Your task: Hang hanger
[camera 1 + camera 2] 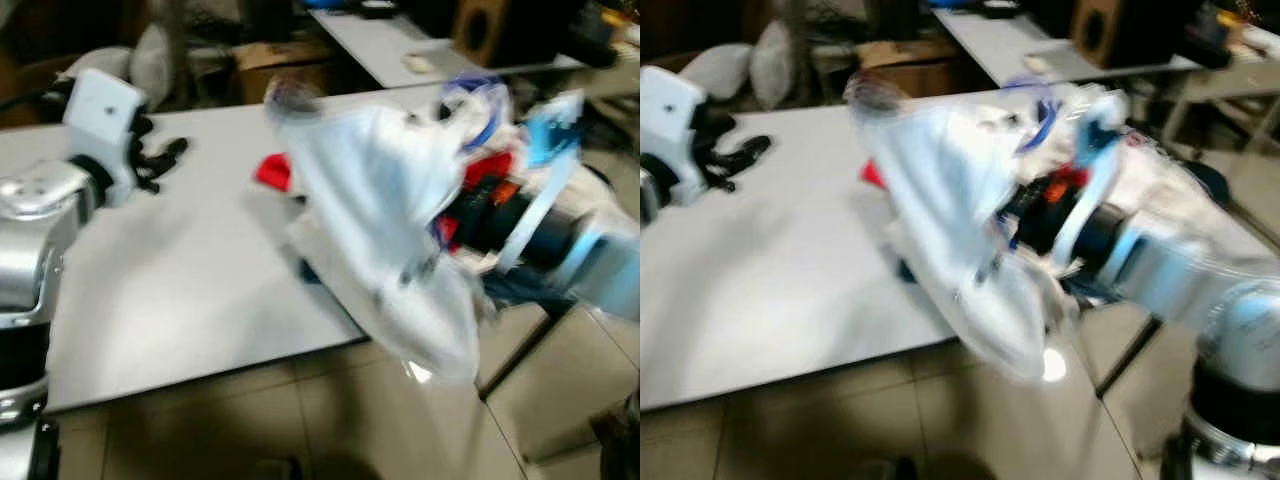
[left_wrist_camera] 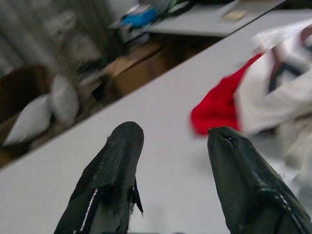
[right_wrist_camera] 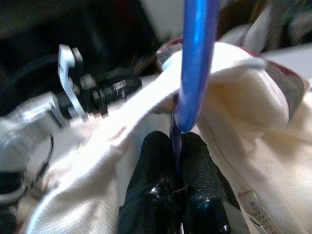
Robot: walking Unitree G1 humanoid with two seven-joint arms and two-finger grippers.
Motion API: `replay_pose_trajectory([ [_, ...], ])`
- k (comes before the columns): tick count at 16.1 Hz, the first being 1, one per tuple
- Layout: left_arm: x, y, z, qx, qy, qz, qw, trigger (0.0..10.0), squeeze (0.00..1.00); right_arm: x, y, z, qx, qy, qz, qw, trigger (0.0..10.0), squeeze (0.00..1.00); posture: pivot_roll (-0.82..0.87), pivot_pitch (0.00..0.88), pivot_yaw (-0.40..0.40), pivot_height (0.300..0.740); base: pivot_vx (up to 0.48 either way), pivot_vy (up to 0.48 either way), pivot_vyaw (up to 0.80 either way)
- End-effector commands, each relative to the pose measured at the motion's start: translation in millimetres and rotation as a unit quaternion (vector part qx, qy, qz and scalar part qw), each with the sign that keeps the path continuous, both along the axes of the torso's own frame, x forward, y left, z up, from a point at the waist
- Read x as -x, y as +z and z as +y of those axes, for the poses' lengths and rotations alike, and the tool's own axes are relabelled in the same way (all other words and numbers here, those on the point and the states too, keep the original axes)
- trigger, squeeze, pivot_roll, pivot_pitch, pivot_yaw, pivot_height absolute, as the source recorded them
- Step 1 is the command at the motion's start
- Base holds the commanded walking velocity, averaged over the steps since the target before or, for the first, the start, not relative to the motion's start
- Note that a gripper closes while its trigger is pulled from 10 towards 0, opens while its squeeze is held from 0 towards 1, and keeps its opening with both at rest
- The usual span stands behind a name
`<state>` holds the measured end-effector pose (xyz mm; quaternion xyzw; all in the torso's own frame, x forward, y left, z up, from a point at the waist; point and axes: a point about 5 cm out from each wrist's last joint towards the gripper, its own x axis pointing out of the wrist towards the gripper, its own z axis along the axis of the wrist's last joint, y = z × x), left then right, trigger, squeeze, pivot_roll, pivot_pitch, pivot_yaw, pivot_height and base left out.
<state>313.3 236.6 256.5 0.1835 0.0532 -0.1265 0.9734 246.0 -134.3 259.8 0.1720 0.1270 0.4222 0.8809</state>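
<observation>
Right gripper (image 3: 176, 161): clamped on blue hanger (image 3: 195, 63) carrying white shirt (image 1: 380, 200) | left gripper (image 2: 170, 146): apart, over table (image 1: 190, 290) | stage: carrying; hanging judged not yet done

You are looking at a workroom or lab, more office than home; beyond the open tips of the left gripper (image 2: 170, 146) stretches a broad, flat white worktable (image 1: 190, 270), and past it a second pale table (image 1: 375, 40) carrying small clutter; a brown cardboard box (image 1: 285, 60) and soft white stuffed bags (image 2: 46, 109) sit behind; a dark wooden loudspeaker box (image 1: 485, 28) stands far off; beige floor tiles (image 1: 300, 420) lie below.
</observation>
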Motion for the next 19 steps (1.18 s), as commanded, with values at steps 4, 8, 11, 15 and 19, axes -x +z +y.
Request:
replay_pose_trajectory([
  [4, 10.7, -30.1, -47.2, 0.016, -0.06, 0.038, 0.997, 10.0, 0.0, 0.5, -26.7, 0.7, 0.066, -0.033, 0.012, 0.997, 10.0, 0.0, -0.05, 0.0, 0.021, 0.74, 0.0, 0.0, 0.8],
  [8, 15.8, -48.3, -69.0, -0.014, -0.081, 0.063, 0.995, 10.0, 0.0, 6.9, -37.9, 0.7, 0.063, -0.052, 0.017, 0.997, 10.0, 0.0, -0.05, 0.005, 0.048, 0.74, 0.0, 0.0, 0.8],
  [11, 28.3, -60.6, -106.2, 0.01, -0.138, 0.088, 0.986, 10.0, 0.0, 9.8, -50.7, -8.5, 0.068, -0.092, 0.042, 0.993, 10.0, 0.0, -0.05, 0.036, 0.052, 0.74, 0.0, 0.0, 0.8],
  [15, 35.4, -66.9, -126.0, 0.029, -0.153, 0.093, 0.983, 10.0, 0.0, 13.7, -53.3, -10.5, 0.063, -0.099, 0.051, 0.992, 10.0, 0.0, -0.05, 0.046, 0.036, 0.74, 0.0, 0.0, 0.8],
  [19, 32.6, -64.4, -121.8, 0.021, -0.142, 0.089, 0.986, 10.0, 0.0, 13.5, -54.5, -9.2, 0.063, -0.103, 0.052, 0.991, 10.0, 0.0, -0.05, 0.044, 0.034, 0.74, 0.0, 0.0, 0.8],
])
